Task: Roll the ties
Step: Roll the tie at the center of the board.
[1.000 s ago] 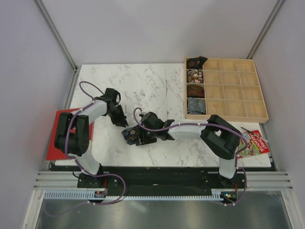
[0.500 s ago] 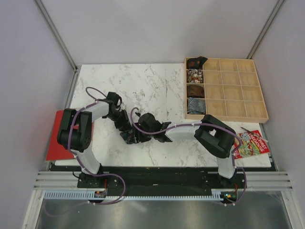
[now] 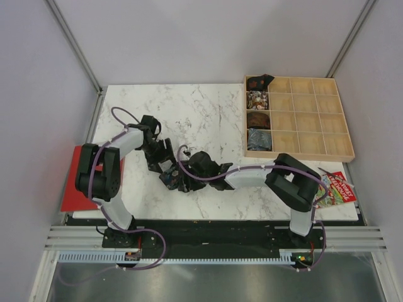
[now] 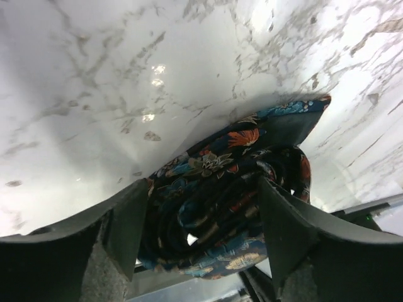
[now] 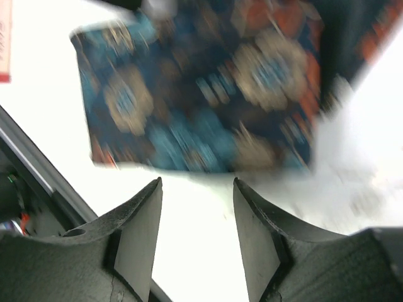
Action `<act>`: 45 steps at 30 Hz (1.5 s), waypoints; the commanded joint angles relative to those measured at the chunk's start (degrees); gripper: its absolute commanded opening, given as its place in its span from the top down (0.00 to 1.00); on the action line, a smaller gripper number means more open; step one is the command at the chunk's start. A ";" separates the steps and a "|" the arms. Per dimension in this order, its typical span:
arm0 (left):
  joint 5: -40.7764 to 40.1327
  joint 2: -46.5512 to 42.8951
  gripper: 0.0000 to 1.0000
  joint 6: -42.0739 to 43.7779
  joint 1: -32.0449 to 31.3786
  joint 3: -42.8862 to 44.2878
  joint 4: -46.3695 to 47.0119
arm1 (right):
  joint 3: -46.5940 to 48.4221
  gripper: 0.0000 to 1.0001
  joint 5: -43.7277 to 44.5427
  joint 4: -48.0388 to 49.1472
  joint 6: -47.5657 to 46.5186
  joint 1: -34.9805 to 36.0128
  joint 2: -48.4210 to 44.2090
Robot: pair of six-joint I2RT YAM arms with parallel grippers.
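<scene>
- While the tie point(image 4: 227, 157) lies coiled into a fat roll on the table point(image 3: 208, 113), in its front half and between the two arms, the left gripper point(image 4: 200, 192) is opening around it, one finger on each side of the coil; a flat end of cloth juts out past the coil.
- Beside it, the right gripper point(image 5: 196, 187) has its fingers apart, with only bare table between them; the tie lies just past the tips, but that view is blurred, so I cannot tell whether a tip touches cloth.
- By my judgement the rolling is nearly done; what seems left is to tame the loose end and carry the coil to the tray point(image 3: 299, 155), whose left column already holds rolls point(image 3: 257, 119).
- First risk: the coil is soft and layered; as the left fingers slacken before the right ones take hold, it may spring loose and unwind.
- Second risk: too hard a squeeze could flatten the coil and push the inner turns out sideways; the roll would then telescope.
- Third risk: the two grippers sit very close together; a careless closing move by the right one could strike the left fingers, or pinch only the loose end, so that a lift pulls that end and unrolls the rest.
</scene>
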 commanded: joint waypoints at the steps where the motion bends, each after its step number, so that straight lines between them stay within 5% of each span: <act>1: -7.98 -6.47 0.19 -0.16 1.46 3.83 -3.81 | -3.10 0.43 0.03 -5.71 -2.08 -0.01 -7.07; 7: -11.77 -18.06 0.14 -3.41 6.56 -0.37 -2.42 | -6.35 0.42 1.08 -10.97 -2.26 -0.01 -15.86; 14: -0.18 -27.84 0.07 -1.05 5.08 -13.74 9.37 | -8.90 0.40 1.53 -13.71 -0.86 -0.62 -21.06; 19: -5.00 -34.85 0.06 -8.85 2.88 -21.72 9.54 | -5.31 0.39 0.82 -14.14 -0.41 -1.50 -21.15; 24: -9.75 -44.61 0.07 -16.50 -0.02 -27.54 10.60 | 3.83 0.39 -0.23 -18.10 -3.13 -4.05 -16.85; 33: -10.98 -49.37 0.10 -23.81 -1.43 -35.62 16.66 | 13.68 0.41 -5.06 -19.16 -3.67 -7.92 -8.42; 45: -12.30 -51.49 0.10 -25.83 -1.87 -39.67 24.30 | 22.03 0.66 -11.74 -18.98 -3.32 -8.54 3.02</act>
